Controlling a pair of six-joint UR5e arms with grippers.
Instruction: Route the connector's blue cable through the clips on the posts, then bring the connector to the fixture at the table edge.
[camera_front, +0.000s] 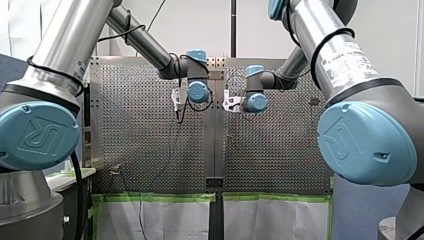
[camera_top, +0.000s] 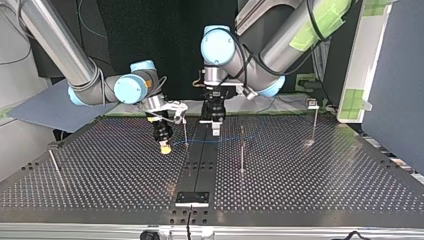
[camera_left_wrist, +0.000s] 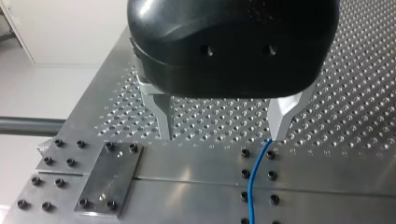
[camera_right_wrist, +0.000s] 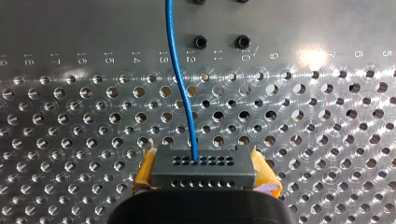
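PERFORATED metal table (camera_right_wrist: 70, 116) spreads beneath the jaws in the right wrist view, black screws (camera_right_wrist: 201, 42) and a row of printed numbers (camera_right_wrist: 108, 59) ahead.

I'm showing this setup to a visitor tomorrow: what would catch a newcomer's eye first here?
Most likely the thin blue cable, bright against the perforated metal table, running out of the dark connector that my right hand clamps between yellow pads. Next, my left hand, its metal fingers spread wide above the table, the cable reaching one fingertip.
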